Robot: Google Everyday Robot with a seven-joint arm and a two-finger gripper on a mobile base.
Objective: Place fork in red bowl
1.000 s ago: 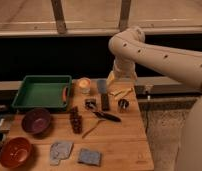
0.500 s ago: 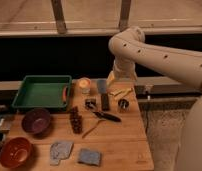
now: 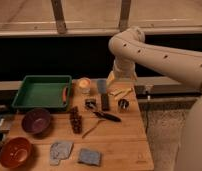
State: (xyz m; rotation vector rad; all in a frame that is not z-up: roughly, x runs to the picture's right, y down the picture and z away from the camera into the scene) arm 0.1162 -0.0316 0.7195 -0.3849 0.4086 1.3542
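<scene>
pincer [image 3: 104, 99] apart, empty, over table [image 3: 125, 146] far edge | risk: seizes black-handled utensil [image 3: 108, 117] touching fork [image 3: 93, 129] | thin fork slips | purple bowl [image 3: 35, 121] mistaken for red bowl [image 3: 14, 152]

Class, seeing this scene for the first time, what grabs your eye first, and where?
The big cream robot arm curves in from the right, its gripper hanging over the far edge of the table. A green tray sits back left; the red bowl at the front-left corner.

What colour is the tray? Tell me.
Green tray, camera view. The gripper hangs over the far side of the table.
</scene>
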